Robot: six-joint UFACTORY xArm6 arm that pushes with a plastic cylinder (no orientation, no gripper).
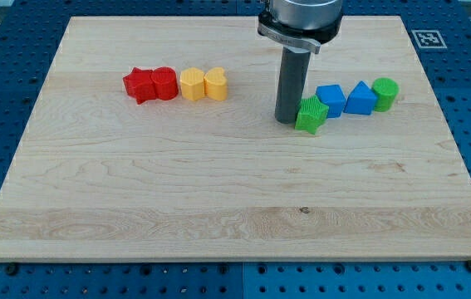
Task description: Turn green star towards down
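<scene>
The green star [311, 115] lies on the wooden board right of centre. My tip [287, 120] stands right against the star's left side, touching or nearly touching it. The star's right side touches a blue block [330, 100]. Further right in the same row are a blue triangular block [360, 98] and a green cylinder [385, 93].
A row of blocks lies at the upper left: a red star [139, 85], a red block [164, 83], a yellow hexagonal block [192, 84] and a yellow heart-like block [216, 83]. The board's edge [235, 263] meets a blue perforated table. A marker tag [426, 37] sits at the top right.
</scene>
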